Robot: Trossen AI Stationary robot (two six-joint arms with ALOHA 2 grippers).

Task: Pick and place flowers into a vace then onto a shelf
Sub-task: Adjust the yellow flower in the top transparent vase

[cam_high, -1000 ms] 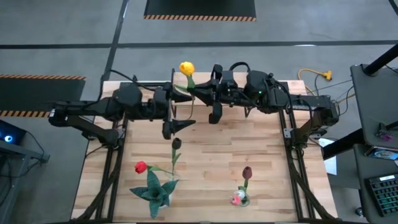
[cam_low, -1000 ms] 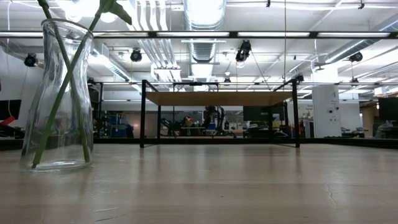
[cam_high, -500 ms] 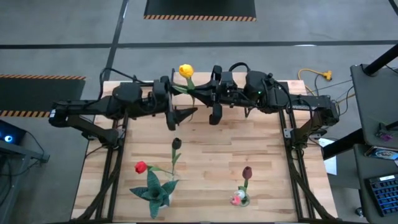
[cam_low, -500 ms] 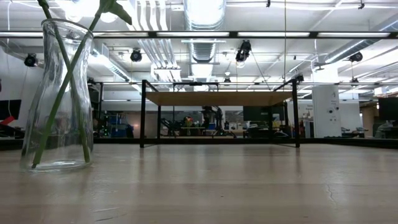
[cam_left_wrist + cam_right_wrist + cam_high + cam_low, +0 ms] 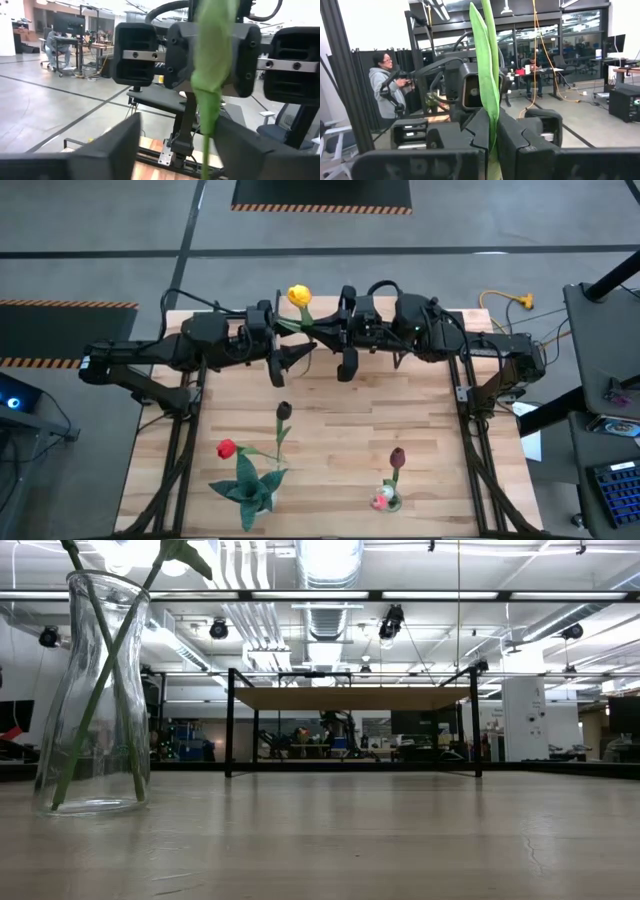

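My right gripper (image 5: pixel 318 331) is at the table's far middle, shut on a yellow tulip (image 5: pixel 299 294) whose head points to the far edge. My left gripper (image 5: pixel 297 355) is open just beside it. In the left wrist view its fingers (image 5: pixel 179 120) stand on either side of the tulip's green leaf (image 5: pixel 212 60) without touching. A black tulip (image 5: pixel 284 410) and a red tulip (image 5: pixel 226 448) stand in a glass vase on the table. Another vase (image 5: pixel 387 498) (image 5: pixel 90 690) stands near the front edge with a maroon and a white-pink flower in it. The shelf (image 5: pixel 350 698) stands at the far side. My right gripper pinches the yellow tulip's green stem and leaf (image 5: pixel 492 131) between its two fingers (image 5: pixel 470 142), coming level from the table's right. The fingers lie across the stem. The tulip is lifted clear of the table, and the leaf (image 5: pixel 485 60) stands out past the fingers.
A spiky teal star-shaped plant (image 5: pixel 247 488) sits at the near left, close to the red tulip. Bare wood lies in the table's middle between the arms and the vases. Beyond the table a person (image 5: pixel 382 95) stands in the room.
My left gripper has moved toward the table's far edge and turned, closing in on the yellow tulip's stem in my right gripper, and its fingers are closing. My right gripper and the tulip have kept still.
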